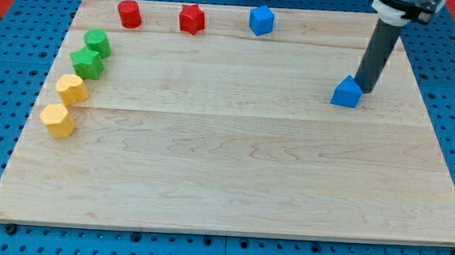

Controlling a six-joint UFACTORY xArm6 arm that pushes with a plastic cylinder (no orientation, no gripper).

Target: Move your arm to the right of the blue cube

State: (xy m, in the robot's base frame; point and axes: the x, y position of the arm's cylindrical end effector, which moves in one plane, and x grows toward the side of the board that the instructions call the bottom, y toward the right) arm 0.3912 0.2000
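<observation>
Nearest the view's bottom is bare bench [232,183]; up its left edge sit two yellow blocks [57,120] [72,89] and two green blocks [87,62] [97,42], with a red cylinder [129,14] and red star [191,18] along the top. Two blue blocks show: a blue cube [261,20] at top centre and a blue wedge-like block [346,92], shape unsure, at the right, my tip [363,89] touching or just beside its right edge. There is no hand to report, only the rod; if the top block is meant, the approach step remains and the tip must go up and leftward to stop just right of it, skirting the wedge.

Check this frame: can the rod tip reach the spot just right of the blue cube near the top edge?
Probably yes. My tip sits beside the blue triangular block, and the board between it and the blue cube holds no other blocks.
</observation>
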